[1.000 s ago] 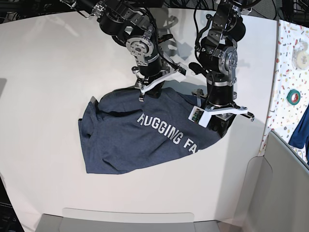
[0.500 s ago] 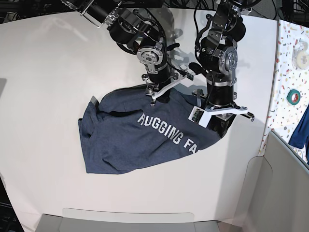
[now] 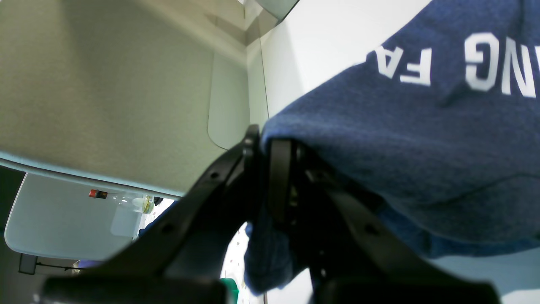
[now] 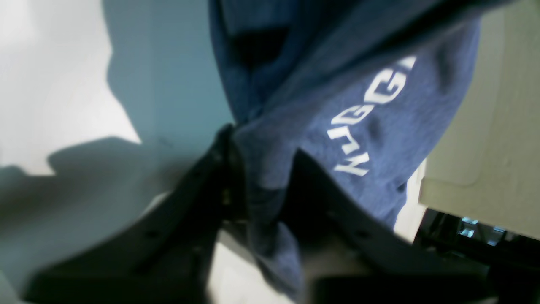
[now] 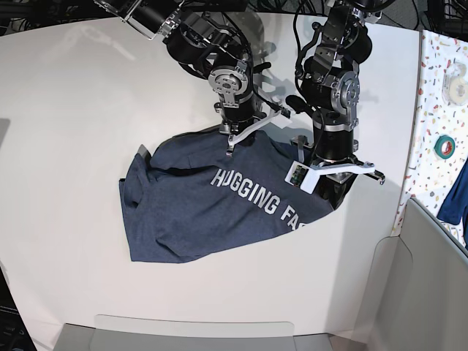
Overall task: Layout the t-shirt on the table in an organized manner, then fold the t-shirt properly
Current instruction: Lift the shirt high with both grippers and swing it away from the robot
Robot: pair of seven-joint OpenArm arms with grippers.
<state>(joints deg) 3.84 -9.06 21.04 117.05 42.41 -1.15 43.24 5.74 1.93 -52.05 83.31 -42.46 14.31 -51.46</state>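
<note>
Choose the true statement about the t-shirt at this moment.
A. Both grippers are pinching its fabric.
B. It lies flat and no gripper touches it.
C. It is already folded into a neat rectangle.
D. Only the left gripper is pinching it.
A: the left gripper is shut on the t-shirt, and the right gripper also has navy fabric clamped between its fingers.

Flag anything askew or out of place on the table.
The t-shirt lies crooked on the table: its lettering runs diagonally, its left edge is bunched and its far edge is lifted. Both the left gripper and right gripper have jaws pinched on fabric. Nothing looks spilled or damaged.
</note>
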